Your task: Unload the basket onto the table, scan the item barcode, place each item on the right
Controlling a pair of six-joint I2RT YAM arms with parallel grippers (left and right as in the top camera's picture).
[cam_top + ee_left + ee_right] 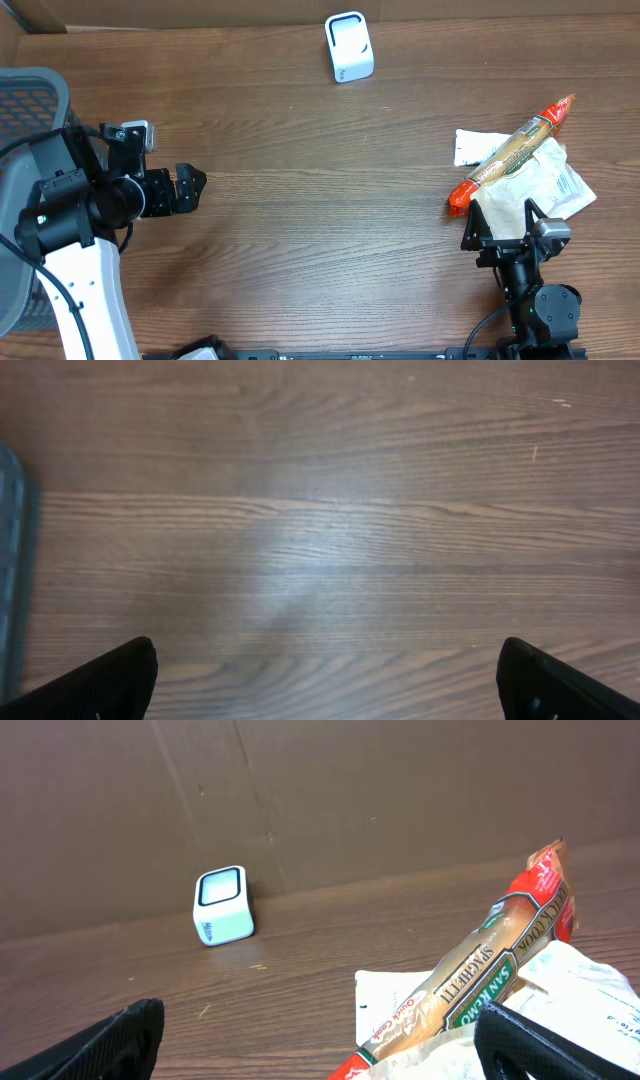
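A long spaghetti packet (pixel 510 155) with red ends lies slanted across white pouches (pixel 548 185) at the table's right. The right wrist view shows the spaghetti packet (pixel 480 975) just ahead of my right gripper (pixel 320 1042). The right gripper (pixel 503 233) is open, well above the table and just short of the packet's near red end, and holds nothing. A white box scanner (pixel 349 47) stands at the far middle of the table; in the right wrist view this scanner (pixel 222 905) sits by the cardboard wall. My left gripper (pixel 190 188) is open over bare wood (pixel 327 560) at the left, far from the item.
A grey mesh basket (pixel 30 100) stands at the left edge, behind the left arm. A flat white packet (pixel 475 147) lies under the spaghetti's left side. A brown cardboard wall (pixel 400 790) runs along the table's far edge.
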